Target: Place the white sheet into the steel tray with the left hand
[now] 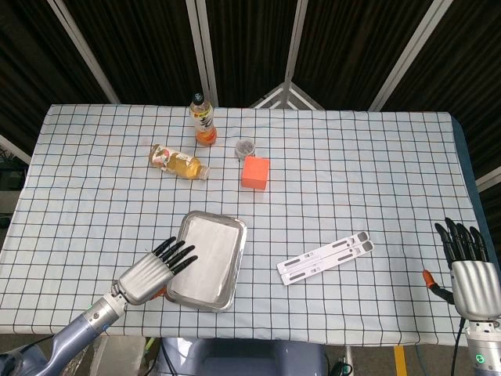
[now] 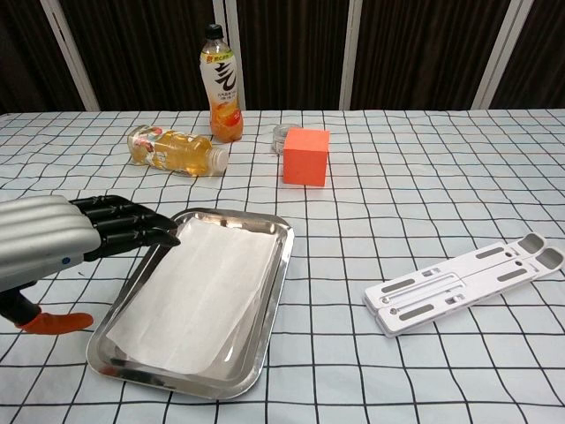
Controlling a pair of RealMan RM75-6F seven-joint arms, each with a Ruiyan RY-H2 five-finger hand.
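The white sheet lies flat inside the steel tray near the table's front edge. My left hand hovers just left of the tray with its dark fingers stretched out and apart, holding nothing; its fingertips reach the tray's left rim. My right hand stays at the table's right front corner, fingers spread and empty; the chest view does not show it.
A bottle lying on its side, an upright bottle, a small clear cup and an orange block stand behind the tray. A white folding stand lies to its right.
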